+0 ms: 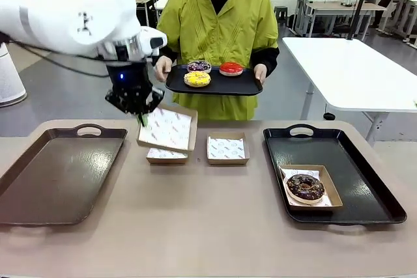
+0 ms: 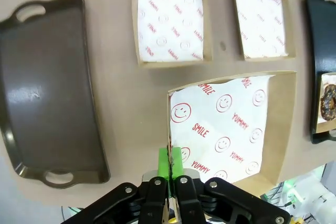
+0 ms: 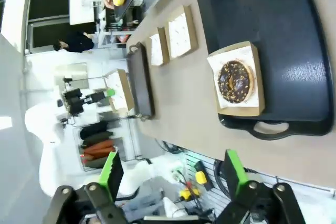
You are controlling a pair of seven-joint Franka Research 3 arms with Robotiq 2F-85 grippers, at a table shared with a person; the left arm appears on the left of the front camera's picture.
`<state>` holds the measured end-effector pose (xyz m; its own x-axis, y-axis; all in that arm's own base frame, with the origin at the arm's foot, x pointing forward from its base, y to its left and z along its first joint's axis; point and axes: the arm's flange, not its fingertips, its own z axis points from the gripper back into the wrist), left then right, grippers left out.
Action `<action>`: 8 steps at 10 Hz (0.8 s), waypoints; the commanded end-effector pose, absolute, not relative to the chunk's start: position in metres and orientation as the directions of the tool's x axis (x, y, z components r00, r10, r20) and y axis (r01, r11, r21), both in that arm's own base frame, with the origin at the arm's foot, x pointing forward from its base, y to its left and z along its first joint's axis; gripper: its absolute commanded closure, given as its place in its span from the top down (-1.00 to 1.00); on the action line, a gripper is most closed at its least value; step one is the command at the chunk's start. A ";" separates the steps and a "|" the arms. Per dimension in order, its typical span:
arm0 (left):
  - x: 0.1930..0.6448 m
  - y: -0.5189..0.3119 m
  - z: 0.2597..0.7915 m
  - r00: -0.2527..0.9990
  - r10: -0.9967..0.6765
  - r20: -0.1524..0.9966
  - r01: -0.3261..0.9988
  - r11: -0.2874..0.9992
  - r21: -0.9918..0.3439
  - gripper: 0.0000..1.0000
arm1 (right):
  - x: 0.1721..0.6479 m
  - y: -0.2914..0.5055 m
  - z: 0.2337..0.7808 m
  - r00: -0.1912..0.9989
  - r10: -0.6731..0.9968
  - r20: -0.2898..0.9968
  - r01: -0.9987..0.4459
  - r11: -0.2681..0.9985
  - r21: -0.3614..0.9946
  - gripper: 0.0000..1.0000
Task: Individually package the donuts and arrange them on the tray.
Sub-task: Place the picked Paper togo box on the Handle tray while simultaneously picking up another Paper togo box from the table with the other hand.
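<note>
Meanwhile left hand point(image 2: 170, 154) pinches a tilted box point(image 2: 226, 124), right hand point(image 3: 172, 162) gapes, chocolate donut point(image 1: 305, 187) lies flat.

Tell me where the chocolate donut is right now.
In the front view, the chocolate donut sits in a paper-lined box on the black tray at the robot's right.
</note>
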<state>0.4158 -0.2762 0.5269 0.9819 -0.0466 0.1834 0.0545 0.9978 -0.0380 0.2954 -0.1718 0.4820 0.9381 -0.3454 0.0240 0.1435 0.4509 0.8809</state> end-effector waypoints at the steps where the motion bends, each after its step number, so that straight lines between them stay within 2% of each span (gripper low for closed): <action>1: 0.447 -0.285 0.545 0.985 -0.040 0.169 0.040 0.999 0.001 -1.00 | 0.309 -0.206 0.443 0.946 -0.321 0.056 0.070 0.368 0.927 1.00; 5: 0.495 -0.298 0.552 0.993 -0.052 0.104 0.047 0.998 0.050 -1.00 | 0.300 -0.247 0.388 0.953 -0.244 0.183 -0.091 0.346 0.934 1.00; 8: 0.521 -0.292 0.539 0.997 -0.026 0.075 0.024 0.999 0.029 -1.00 | 0.301 -0.249 0.383 0.948 -0.216 0.234 -0.147 0.356 0.923 1.00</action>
